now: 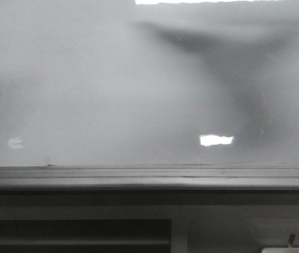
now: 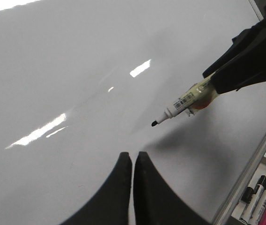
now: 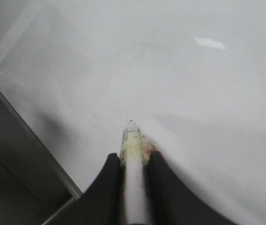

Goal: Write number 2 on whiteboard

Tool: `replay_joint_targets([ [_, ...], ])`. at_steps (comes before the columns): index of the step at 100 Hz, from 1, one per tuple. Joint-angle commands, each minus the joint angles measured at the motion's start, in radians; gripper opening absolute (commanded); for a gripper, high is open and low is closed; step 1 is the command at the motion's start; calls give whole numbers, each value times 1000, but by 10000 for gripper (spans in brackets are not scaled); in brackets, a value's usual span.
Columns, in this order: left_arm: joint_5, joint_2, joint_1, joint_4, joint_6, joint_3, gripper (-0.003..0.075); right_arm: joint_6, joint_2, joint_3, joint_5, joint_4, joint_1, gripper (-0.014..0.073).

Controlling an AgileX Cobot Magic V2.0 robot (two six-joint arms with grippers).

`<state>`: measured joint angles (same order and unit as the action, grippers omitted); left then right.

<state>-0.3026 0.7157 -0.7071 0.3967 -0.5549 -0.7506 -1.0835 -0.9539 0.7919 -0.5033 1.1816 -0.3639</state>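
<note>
Two grippers over blank whiteboard [image 2: 77, 61]: right gripper [image 3: 134, 161] clamped on marker [image 2: 182, 101], tip aimed at board centre frame, ready to write; left gripper [image 2: 133, 161] closed, empty, lower centre. No 2 visible.

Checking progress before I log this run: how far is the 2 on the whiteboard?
Done: the right gripper is shut on the marker, cap off, black tip showing. In hand: the tip points at the whiteboard; whether it touches the surface cannot be told. Left: the whole digit, as no ink line shows on the board in any view. The left gripper is shut and holds nothing.
</note>
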Motion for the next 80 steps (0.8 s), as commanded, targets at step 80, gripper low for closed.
replay_joint_targets([
  [80,93,-2,2,21,12,-25,-20,-90,-42,21,192,117,-2,-54],
])
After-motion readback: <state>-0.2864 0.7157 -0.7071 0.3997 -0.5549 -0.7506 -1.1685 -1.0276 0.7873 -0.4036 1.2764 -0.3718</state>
